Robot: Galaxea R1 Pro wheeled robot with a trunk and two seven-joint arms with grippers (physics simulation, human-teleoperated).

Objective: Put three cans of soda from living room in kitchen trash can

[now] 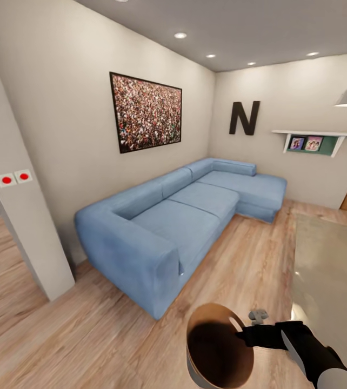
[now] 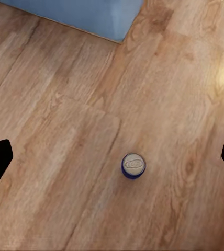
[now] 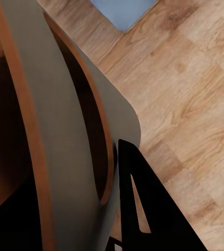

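Note:
In the living room, the tash can (image 1: 212,307), grey outside with a tan-brown rim and dark inside, hangs tilted low in the head view. My right gripper (image 1: 245,336) is shut on its rim. The right wrist view shows the bin's grey wall (image 3: 54,130) close up, with a black finger (image 3: 143,204) against its outside. One can of soda (image 2: 133,166), dark blue with a silvery top, stands upright on the plank floor in the left wrist view. My left gripper (image 2: 114,157) is open above it, its fingertips far apart at either side of the can, holding nothing.
A light blue corner sofa (image 1: 184,216) runs along the far walls under a framed picture and a black N (image 1: 244,117). A grey rug lies at the right. A wall pillar (image 1: 27,227) stands at the left, wood floor between.

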